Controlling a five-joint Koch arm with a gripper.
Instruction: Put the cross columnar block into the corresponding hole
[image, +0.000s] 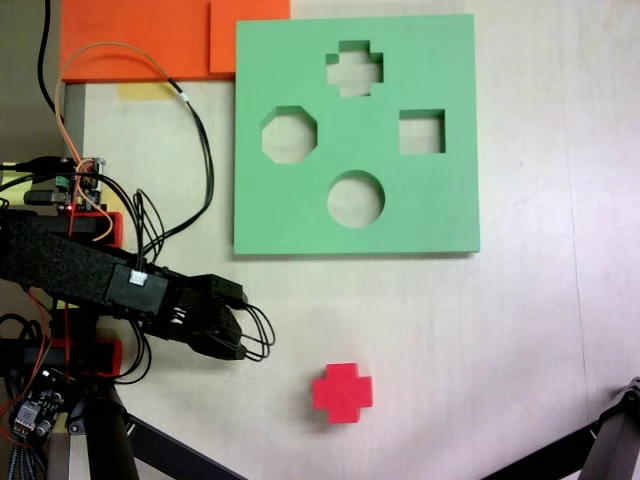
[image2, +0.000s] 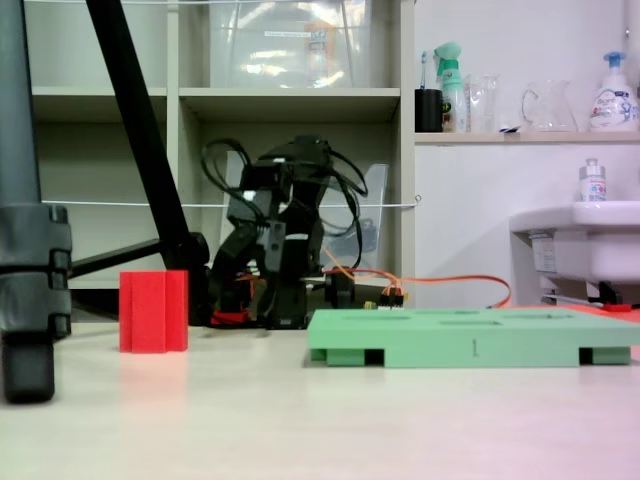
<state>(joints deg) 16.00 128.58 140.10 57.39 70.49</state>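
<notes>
The cross columnar block (image: 342, 391) is bright red and stands upright on the pale table, in front of the green foam board (image: 300, 215) and apart from it. The corresponding hole (image: 354, 68) is the plus-shaped cutout near the board's far edge, with octagonal, square and round cutouts around it. My gripper (image: 240, 318) sits at the end of the folded black arm at the left, about a hand's width up-left of the block and touching nothing. Its dark jaws overlap, so their gap is unclear. The low fixed view shows the block (image2: 153, 311) left of the board (image2: 470, 345), with the arm (image2: 280, 240) behind.
Orange foam sheets (image: 140, 35) lie at the top left against the board's corner. Loose cables (image: 190, 130) loop between arm and board. Tripod legs (image: 150, 445) cross the bottom corners; one foot (image2: 30, 290) stands close in the low view. Shelves and a sink (image2: 585, 235) lie beyond.
</notes>
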